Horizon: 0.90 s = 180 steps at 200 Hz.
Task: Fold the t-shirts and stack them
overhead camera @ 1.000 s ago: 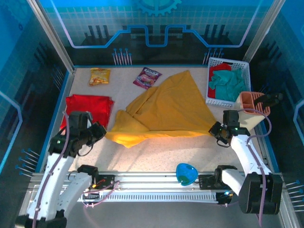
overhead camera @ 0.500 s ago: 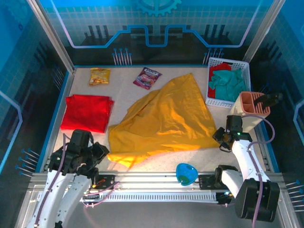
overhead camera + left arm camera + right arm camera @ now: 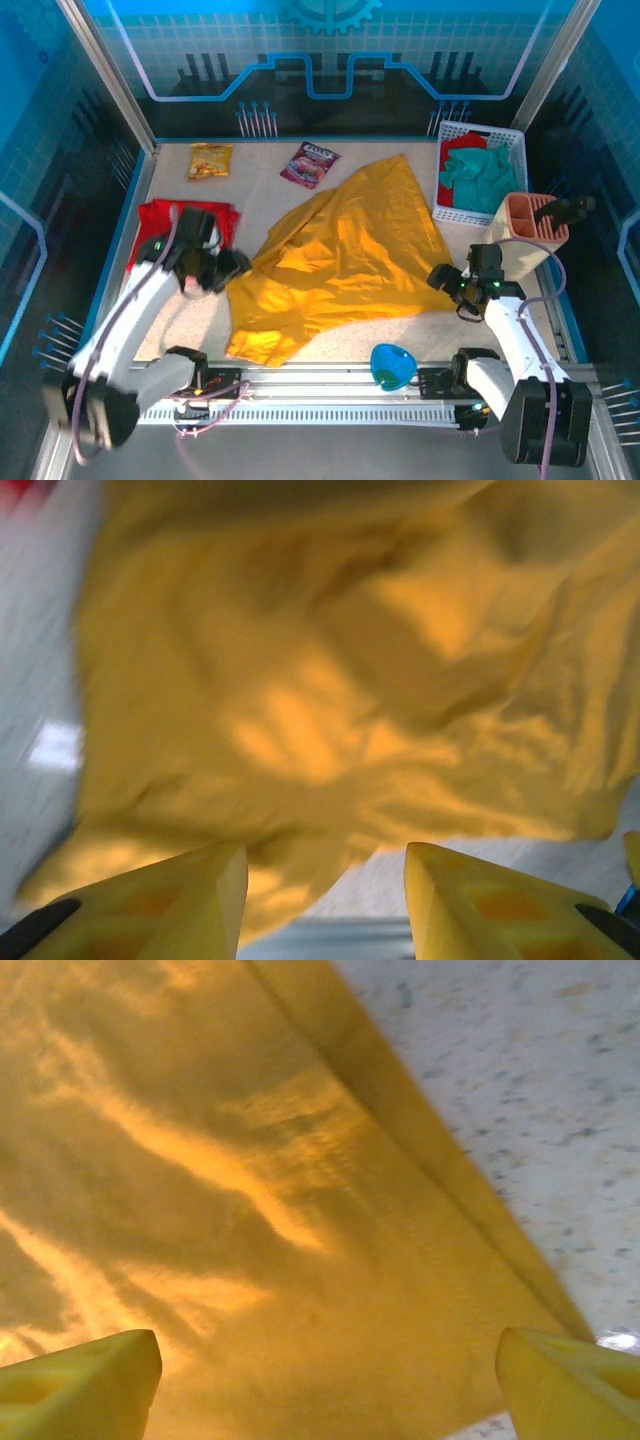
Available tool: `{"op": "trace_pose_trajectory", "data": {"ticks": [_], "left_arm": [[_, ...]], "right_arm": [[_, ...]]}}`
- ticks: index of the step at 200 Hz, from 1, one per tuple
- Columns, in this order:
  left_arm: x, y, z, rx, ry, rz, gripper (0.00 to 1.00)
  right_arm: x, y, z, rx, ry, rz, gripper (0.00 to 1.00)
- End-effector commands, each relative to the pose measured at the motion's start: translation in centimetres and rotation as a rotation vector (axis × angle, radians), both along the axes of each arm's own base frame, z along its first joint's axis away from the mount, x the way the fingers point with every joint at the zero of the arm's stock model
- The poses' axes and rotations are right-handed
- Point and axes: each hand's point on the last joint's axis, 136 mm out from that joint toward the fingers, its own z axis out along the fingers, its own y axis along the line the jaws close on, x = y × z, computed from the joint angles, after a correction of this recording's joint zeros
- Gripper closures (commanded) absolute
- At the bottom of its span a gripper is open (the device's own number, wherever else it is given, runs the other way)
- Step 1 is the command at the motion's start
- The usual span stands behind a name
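Top view shows the yellow shirt (image 3: 340,250) bunched up in the middle, with the red shirt (image 3: 160,215) beside it on the left. The left gripper (image 3: 228,266) and right gripper (image 3: 443,278) are both open and empty, one at each side of the yellow shirt. I think it is best to pinch the edges and pull evenly, so it lies flat.

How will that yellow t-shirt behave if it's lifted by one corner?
Probably floppy: the yellow t-shirt lies rumpled, with creases and a turned-over edge, so it should sag and drape from the corner. It looks thin, so likely light. Pushed, it would probably bunch up rather than slide whole over the table.
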Motion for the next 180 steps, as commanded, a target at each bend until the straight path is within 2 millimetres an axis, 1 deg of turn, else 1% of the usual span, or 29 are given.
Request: {"op": "trace_pose_trajectory", "data": {"ticks": [1, 21, 25, 39, 50, 62, 75, 95, 105, 126, 150, 180], "left_arm": [[8.3, -1.4, 1.7, 0.053, -0.215, -0.142, 0.53], [13.3, -2.3, 0.3, 0.083, -0.228, -0.228, 0.51], [14.1, -2.5, -0.5, 0.089, -0.213, -0.246, 0.5], [16.9, -3.4, -2.3, 0.09, -0.188, -0.307, 0.49], [18.6, -4.4, -3.9, 0.065, -0.168, -0.356, 0.48], [20.2, -4.5, -5.5, 0.081, -0.149, -0.372, 0.47], [21.4, -4.3, -7.1, 0.109, -0.128, -0.38, 0.46], [22.5, -4.4, -9.2, 0.116, -0.092, -0.388, 0.45], [22.6, -4.5, -10.3, 0.108, -0.063, -0.391, 0.45], [22.8, -4.5, -12.1, 0.106, -0.036, -0.383, 0.45], [22.5, -5.2, -13.2, 0.069, -0.015, -0.382, 0.47], [21.8, -6.0, -13.9, 0.025, 0.001, -0.373, 0.5]], "right_arm": [[1.2, 1.5, 0.4, 0.0, -0.046, 0.094, 0.08], [1.8, 2.5, 0.1, 0.023, -0.044, 0.133, 0.06], [1.9, 2.6, 0.1, 0.027, -0.041, 0.136, 0.06], [2.0, 3.0, -0.2, 0.029, -0.03, 0.146, 0.06], [2.2, 3.2, -0.1, 0.025, -0.031, 0.159, 0.05], [2.4, 3.4, 0.2, 0.03, -0.044, 0.166, 0.05], [2.7, 3.7, 0.5, 0.043, -0.055, 0.18, 0.05], [3.1, 4.7, 0.7, 0.09, -0.074, 0.207, 0.05], [3.2, 4.9, 0.5, 0.102, -0.075, 0.213, 0.05], [3.6, 5.0, 0.4, 0.097, -0.066, 0.215, 0.04], [4.1, 5.1, 0.5, 0.089, -0.067, 0.214, 0.05], [4.8, 5.2, 0.7, 0.086, -0.069, 0.213, 0.04]]}}
